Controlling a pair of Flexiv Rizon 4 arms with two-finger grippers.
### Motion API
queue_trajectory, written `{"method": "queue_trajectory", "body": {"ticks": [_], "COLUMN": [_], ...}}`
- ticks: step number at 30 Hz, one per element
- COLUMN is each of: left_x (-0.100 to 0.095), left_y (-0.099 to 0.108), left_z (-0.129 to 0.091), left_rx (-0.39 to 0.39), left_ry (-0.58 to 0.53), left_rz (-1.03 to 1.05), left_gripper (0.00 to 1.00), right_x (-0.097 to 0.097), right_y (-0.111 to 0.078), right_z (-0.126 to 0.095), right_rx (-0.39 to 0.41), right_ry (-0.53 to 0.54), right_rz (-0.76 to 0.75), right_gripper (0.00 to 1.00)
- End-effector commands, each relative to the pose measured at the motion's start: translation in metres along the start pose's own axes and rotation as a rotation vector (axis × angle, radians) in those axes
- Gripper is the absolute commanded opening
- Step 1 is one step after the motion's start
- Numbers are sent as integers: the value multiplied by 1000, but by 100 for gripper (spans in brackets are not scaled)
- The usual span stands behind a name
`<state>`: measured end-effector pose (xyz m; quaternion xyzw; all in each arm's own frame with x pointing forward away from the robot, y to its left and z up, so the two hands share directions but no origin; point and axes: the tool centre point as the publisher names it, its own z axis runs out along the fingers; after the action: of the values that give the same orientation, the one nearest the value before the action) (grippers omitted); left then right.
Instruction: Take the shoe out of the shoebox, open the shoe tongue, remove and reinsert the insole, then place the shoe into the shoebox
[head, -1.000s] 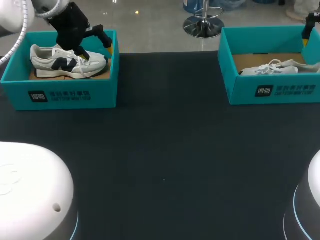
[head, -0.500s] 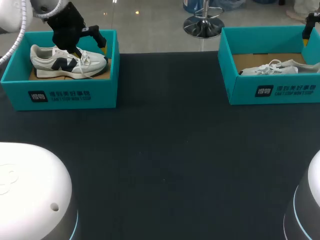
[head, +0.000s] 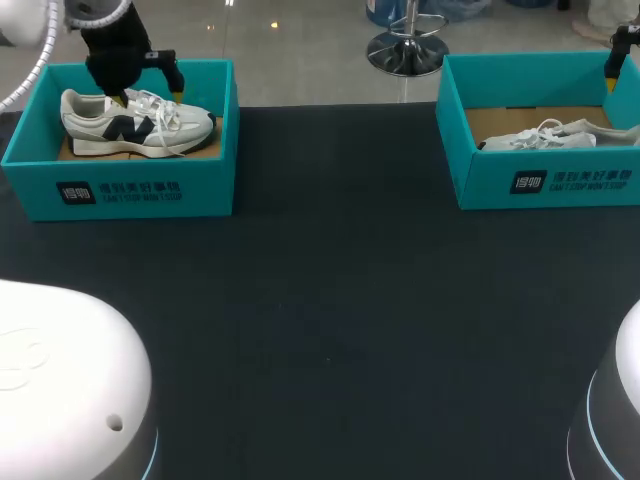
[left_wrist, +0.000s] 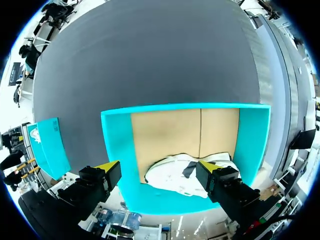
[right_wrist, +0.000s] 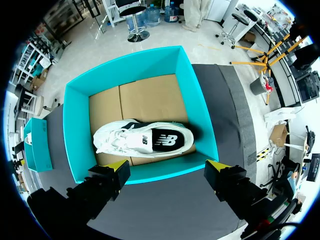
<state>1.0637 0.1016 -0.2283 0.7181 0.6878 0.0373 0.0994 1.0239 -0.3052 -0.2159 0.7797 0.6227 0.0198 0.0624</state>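
Left teal shoebox (head: 205, 170), black lettering (head: 120, 191), sneaker (head: 110, 125) inside

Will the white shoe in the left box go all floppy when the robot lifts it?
Probably not much: the white shoe stands upright on a thick sole, so it should keep its shape. Its loose laces would likely dangle. It looks like a slim sneaker, likely light, so it may tilt if gripped at one end.

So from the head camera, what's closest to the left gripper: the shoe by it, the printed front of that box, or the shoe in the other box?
1. Left shoe, just beneath the left gripper.
2. Printed front wall of the left shoebox, on the robot's side of that shoe.
3. Right shoe, far off in the right shoebox.
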Motion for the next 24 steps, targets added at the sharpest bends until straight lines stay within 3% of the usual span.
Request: {"method": "queue_trajectory", "body": {"ticks": [1, 15, 24], "left_x": [14, 86, 128], "left_y": [8, 21, 42], "left_z": [2, 19, 35], "left_rx": [9, 24, 101], "left_ry": [46, 221, 202], "left_rz": [-17, -70, -133], "left_gripper": [100, 100, 100], "right_x": [0, 0, 0], "right_y": [0, 0, 0], "right_z": [0, 0, 0], "right_rx": [-1, -1, -1], "right_ry": [0, 0, 0], "right_rz": [1, 1, 1], "right_gripper": [100, 100, 100]}}
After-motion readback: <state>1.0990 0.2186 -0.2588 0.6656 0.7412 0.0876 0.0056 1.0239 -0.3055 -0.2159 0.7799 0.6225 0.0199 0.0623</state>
